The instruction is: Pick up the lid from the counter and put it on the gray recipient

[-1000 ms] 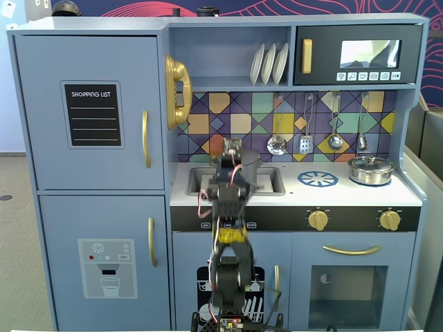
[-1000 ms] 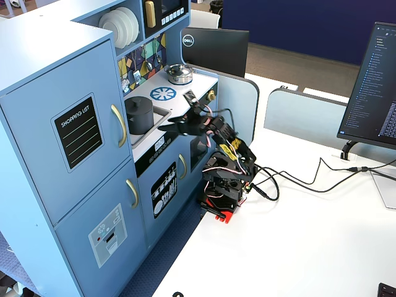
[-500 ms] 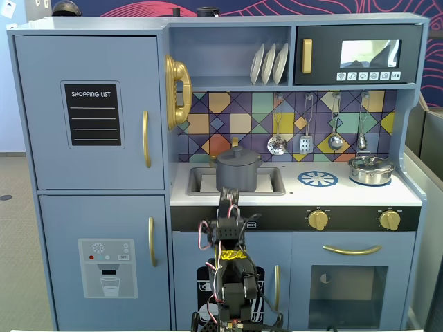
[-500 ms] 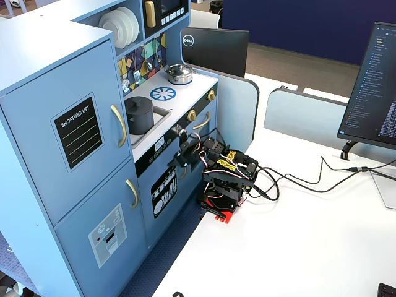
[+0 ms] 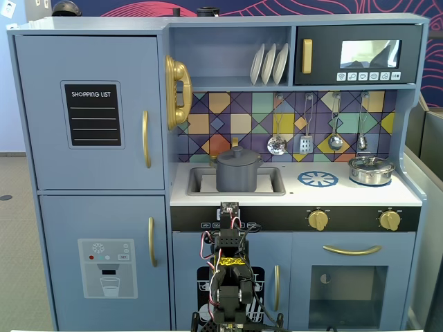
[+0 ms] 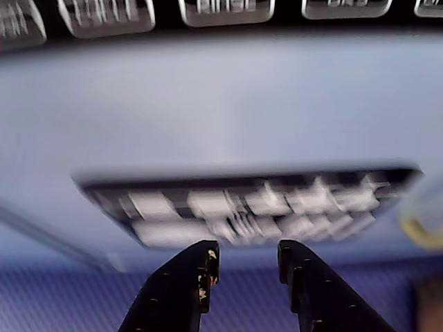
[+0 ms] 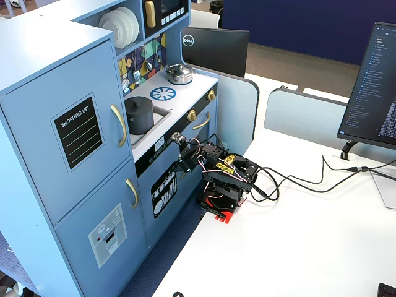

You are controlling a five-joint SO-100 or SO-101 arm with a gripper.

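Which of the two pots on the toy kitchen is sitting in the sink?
The tall matte dark-gray pot, with its lid on, stands in the sink. The smaller shiny silver pot sits on the counter at the right of this fixed view.

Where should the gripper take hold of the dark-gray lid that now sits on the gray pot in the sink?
By the small centre knob of the lid, coming straight down from above. The disc lies flat on the gray pot, so its rim gives little grip, while the knob stands up. The gripper is low, with jaws apart.
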